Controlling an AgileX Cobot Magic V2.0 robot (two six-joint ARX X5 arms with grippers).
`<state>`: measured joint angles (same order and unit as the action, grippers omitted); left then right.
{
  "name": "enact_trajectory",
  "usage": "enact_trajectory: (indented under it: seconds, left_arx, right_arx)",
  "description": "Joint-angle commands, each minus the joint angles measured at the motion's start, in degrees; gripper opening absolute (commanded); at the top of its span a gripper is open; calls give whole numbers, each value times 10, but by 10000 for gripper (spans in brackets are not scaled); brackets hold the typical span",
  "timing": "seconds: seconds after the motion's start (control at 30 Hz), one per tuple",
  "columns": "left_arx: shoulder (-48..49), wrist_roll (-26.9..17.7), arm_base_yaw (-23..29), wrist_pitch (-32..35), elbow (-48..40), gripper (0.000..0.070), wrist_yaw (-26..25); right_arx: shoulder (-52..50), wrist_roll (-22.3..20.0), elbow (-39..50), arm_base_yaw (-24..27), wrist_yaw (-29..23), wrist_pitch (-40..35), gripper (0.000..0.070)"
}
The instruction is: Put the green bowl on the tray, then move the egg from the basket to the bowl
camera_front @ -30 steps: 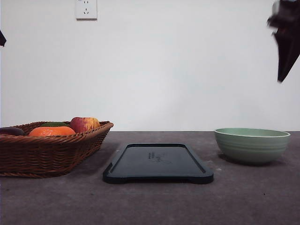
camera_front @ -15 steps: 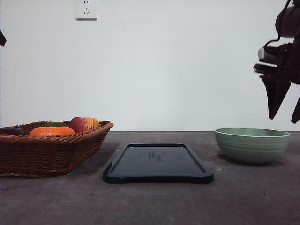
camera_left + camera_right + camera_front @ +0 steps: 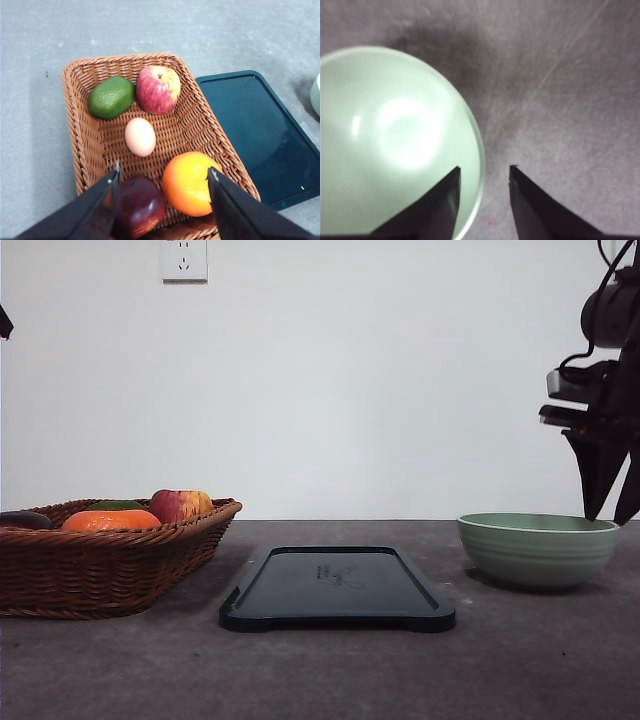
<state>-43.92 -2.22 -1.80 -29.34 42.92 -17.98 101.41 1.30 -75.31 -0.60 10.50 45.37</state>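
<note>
Currently my right gripper (image 3: 484, 172) hangs over the right side of the green bowl (image 3: 537, 548), jaws apart, one finger (image 3: 437, 207) above the bowl's inside and the other above bare tabletop, so the lighter rim runs between them. From the front my right fingertips sit just at rim level at the bowl's right edge; I cannot tell whether they touch it. Bowl stands upright on the grey table (image 3: 320, 670), right of the tray (image 3: 337, 587) and apart from it.

Tray lies flat at table centre, dark green-black, nothing on it.

My left gripper (image 3: 164, 172) hovers above the basket (image 3: 80, 135), jaws spread wide, holding nothing. Basket is on the left, just beside the tray's left edge. Egg (image 3: 140, 136) lies near the basket's middle, on the woven floor. Around it: green avocado (image 3: 111, 96) and red-yellow apple (image 3: 158, 89) side by side at one end; orange (image 3: 189, 183) and dark purple-red fruit (image 3: 140, 207) at the end nearest my fingers. Egg looks clear of all four.

White wall socket (image 3: 184, 259) on the back wall, above the basket.
</note>
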Motion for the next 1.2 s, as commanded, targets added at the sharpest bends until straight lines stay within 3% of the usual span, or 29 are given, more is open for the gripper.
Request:
enact_trajectory:
  seconds: [0.0,0.17,0.3,0.57,0.8,0.97,1.17]
  left_arx:
    - [-3,-7,-1,6,14,350,-3]
    - [-3,-7,-1,6,14,350,-3]
    - [-3,-7,-1,6,14,350,-3]
    - [-3,-7,-1,6,14,350,-3]
    - [-3,-7,-1,6,14,350,-3]
    - [-3,-7,-1,6,14,350,-3]
    - [-3,-7,-2,6,14,350,-3]
  right_arx:
    - [14,-5,-13,0,0,-1,174]
    - [15,-5,-13,0,0,1,150]
    - [15,-5,-13,0,2,8,2]
    - [15,-5,-23,0,3,34,0]
    - [15,-5,-112,-14,0,169,0]
    - [15,-5,-183,-53,0,240,0]
    - [17,-5,-215,-135,1,235,0]
